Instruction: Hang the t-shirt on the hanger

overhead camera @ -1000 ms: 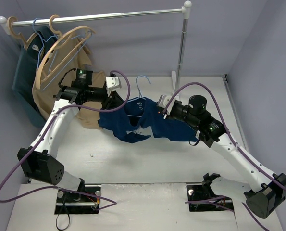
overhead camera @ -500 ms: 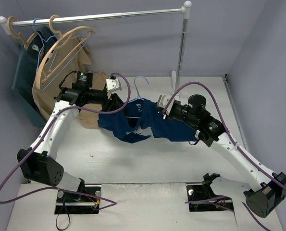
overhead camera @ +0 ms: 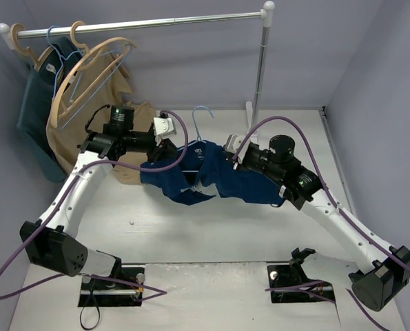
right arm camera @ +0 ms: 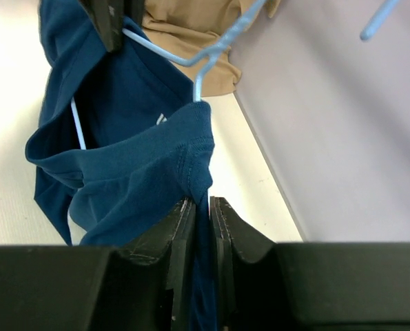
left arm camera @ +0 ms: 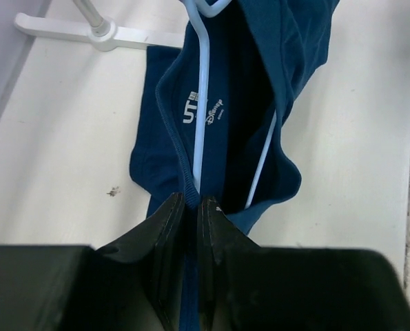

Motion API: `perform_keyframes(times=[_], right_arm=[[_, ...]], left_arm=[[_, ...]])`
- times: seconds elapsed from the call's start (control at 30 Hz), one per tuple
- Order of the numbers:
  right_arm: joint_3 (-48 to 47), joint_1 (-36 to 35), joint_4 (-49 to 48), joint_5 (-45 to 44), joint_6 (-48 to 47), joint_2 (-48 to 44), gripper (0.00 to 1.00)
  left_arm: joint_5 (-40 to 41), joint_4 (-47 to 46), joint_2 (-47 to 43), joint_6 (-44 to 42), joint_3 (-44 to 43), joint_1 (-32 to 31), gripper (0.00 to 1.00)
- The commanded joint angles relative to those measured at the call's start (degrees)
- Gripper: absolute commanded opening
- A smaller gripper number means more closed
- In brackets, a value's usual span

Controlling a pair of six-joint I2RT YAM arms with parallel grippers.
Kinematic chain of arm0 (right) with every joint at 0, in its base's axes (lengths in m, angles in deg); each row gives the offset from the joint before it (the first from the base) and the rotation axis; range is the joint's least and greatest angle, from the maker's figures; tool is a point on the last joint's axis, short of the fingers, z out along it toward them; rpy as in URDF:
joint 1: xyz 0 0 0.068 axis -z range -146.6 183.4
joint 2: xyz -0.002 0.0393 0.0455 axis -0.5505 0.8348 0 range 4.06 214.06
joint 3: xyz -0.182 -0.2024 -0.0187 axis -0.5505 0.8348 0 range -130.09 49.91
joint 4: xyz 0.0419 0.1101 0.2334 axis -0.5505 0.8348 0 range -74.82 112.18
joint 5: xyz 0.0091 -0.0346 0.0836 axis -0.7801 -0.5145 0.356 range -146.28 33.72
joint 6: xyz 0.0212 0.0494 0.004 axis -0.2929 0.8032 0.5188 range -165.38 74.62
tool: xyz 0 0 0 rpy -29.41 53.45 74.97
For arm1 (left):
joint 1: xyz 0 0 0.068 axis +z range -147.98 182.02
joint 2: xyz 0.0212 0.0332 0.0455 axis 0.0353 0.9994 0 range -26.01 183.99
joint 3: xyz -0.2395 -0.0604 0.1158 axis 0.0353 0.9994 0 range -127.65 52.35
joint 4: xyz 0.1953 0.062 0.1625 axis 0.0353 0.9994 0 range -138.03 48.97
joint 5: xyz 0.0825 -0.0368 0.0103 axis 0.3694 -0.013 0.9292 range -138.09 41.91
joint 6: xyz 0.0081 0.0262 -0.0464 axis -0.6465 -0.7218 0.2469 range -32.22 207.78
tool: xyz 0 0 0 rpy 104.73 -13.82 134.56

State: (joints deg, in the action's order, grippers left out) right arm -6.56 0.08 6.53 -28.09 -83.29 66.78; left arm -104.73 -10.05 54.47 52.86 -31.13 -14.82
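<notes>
Evidently limp, the t-shirt (left arm camera: 239,124) sags; its hemmed edges should grip best. Left gripper (left arm camera: 193,201) pinches the hanger (left arm camera: 202,103) and collar, and right gripper (right arm camera: 203,201) is clamped on its fabric.

Looks like a robotics lab test cell to us, not anybody's home: plain lavender walls (overhead camera: 370,55) box in a white table (overhead camera: 211,221). White robot arms (overhead camera: 70,193) are bolted along the bottom edge, trailing purple cables (overhead camera: 22,248). We also see a little metal clothes rail (overhead camera: 149,24) across the top, with wooden hangers (overhead camera: 87,69) at upper left.
</notes>
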Motion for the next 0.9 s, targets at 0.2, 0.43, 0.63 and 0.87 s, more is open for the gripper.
perform_keyframes(times=[0.2,0.43,0.63,0.87], right_arm=[[-3.7,9.1,-2.3,-1.9,0.6,-1.4,0.43],[-2.6,15.8,-0.6,-4.3,2.4,-2.6,0.48],[-4.6,15.8,-0.5,-5.6,4.4,-3.7,0.54],[-6.6,15.8,-1.4,-5.9,5.3,-5.7,0.55]], left_arm=[[8.1,-13.6,-9.0,0.0,4.1,-0.4,0.0],[11.6,-17.1,-11.1,3.1,5.4,-0.3,0.0],[27.6,-32.1,-13.2,18.3,8.4,-0.3,0.0],[46.6,-25.4,-8.3,28.3,-13.7,-0.4,0.0]])
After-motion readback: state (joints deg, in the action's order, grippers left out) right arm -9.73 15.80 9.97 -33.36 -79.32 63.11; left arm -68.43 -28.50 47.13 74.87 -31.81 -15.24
